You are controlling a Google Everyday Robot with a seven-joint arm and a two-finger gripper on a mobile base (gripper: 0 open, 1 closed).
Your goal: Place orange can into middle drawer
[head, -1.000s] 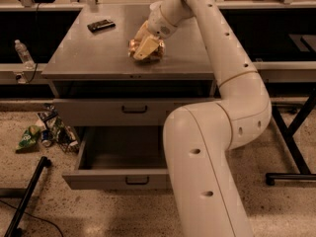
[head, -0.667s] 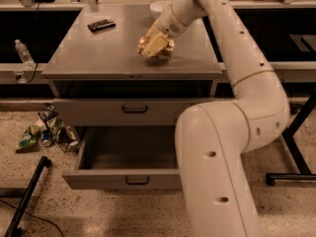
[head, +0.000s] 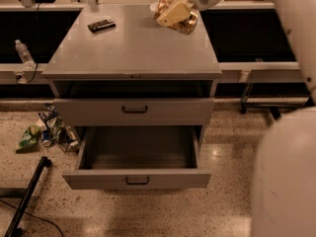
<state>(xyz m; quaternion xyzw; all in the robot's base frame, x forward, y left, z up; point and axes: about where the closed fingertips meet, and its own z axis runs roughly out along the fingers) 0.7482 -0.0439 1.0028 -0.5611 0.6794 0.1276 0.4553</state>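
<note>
I have the gripper (head: 174, 15) at the far right corner of the cabinet top (head: 133, 53), its pale fingers (head: 168, 17) clamped on the orange can (head: 188, 24); the can is tilted in the grip, and I cannot tell whether it touches the top; the middle drawer (head: 168, 178) stands pulled out below, well apart from the can; a flat black object (head: 101, 25) lies toward the far left.

Black object (head: 101, 25) on cabinet top (head: 133, 51)
</note>
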